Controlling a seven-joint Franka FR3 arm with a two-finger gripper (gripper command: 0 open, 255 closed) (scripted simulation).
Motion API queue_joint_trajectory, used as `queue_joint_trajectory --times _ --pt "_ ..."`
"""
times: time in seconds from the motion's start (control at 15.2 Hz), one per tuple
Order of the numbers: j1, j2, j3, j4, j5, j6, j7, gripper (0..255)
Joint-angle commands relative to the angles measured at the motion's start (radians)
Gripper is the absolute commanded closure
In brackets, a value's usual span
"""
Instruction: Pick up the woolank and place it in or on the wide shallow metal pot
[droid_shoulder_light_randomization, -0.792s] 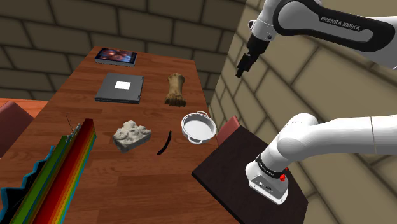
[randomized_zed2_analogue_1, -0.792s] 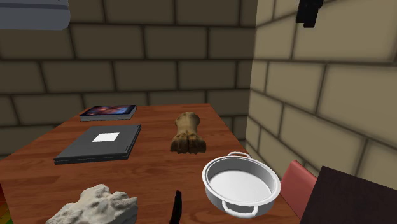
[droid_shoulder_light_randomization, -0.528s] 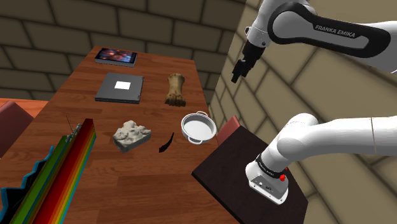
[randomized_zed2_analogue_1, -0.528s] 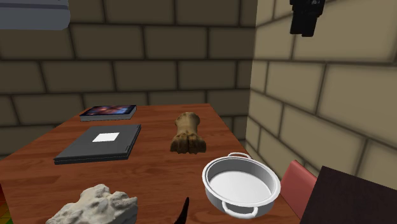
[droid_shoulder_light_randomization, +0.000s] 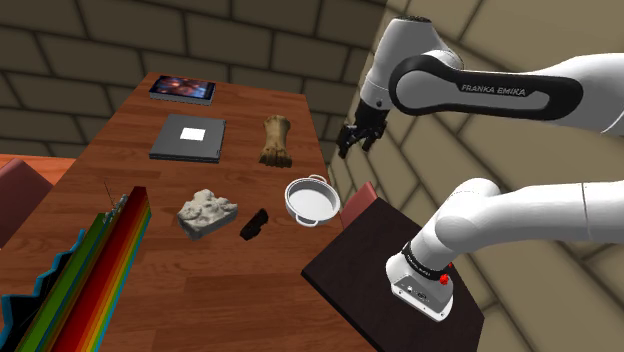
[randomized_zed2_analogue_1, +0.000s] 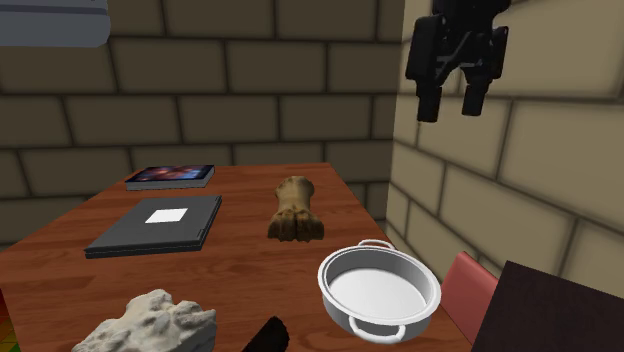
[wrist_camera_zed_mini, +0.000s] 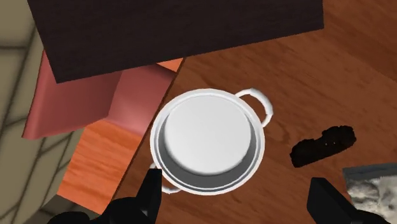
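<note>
**Item 1. Pot** (droid_shoulder_light_randomization: 309, 201): wide, shallow, pale metal w/ two loop handles. Upright near the table (droid_shoulder_light_randomization: 140, 190) edge, nothing in it. Landmark for all entries below.

**Item 2. Gripper** (droid_shoulder_light_randomization: 354, 148): black, 2-finger. In the air above the pot, fingers pointing down and spread apart w/ nothing between them. In the wrist view the pot (wrist_camera_zed_mini: 207, 137) sits between the fingers, a bit nearer one of them. In the second ext. view the gripper (randomized_zed2_analogue_1: 449, 108) hangs against the block wall, high over the pot (randomized_zed2_analogue_1: 378, 290).

**Item 3. Woolank** (droid_shoulder_light_randomization: 207, 211): pale lumpy mass on a grey slab. Flat on the table, to the shoulder view's left of the pot, well apart. Not touched by the gripper.

**Item 4. Small black object** (droid_shoulder_light_randomization: 255, 224): on the table btwn pot and woolank, nearer the woolank. Touches neither. Identity unclear.

**Item 5. Brown paw-shaped piece** (droid_shoulder_light_randomization: 276, 141): beyond the pot in the shoulder view, apart from it.

**Item 6. Grey flat case** (droid_shoulder_light_randomization: 188, 138): white label on top. Beyond the woolank, up and left of the pot in the shoulder view.

**Item 7. Red chair** (wrist_camera_zed_mini: 83, 102): just beside the pot, past the table edge.

**Item 8. Dark stand top** (droid_shoulder_light_randomization: 370, 270): near the pot, past the chair.
</note>
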Motion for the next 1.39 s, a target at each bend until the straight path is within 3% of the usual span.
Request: queue_joint_trajectory --times 0.0,0.46,0.79,1.06,1.32 --pt "0.000 0.036 0.058 -0.020 0.037 0.052 0.104 0" --pt "-0.028 0.235 0.254 -0.033 0.123 0.252 0.438 0" --pt "-0.091 0.445 0.397 0.016 0.109 0.402 0.700 0" --pt "-0.163 0.650 0.500 0.086 0.001 0.510 0.956 0" --pt "-0.188 0.885 0.528 0.184 -0.215 0.582 1.269 0"
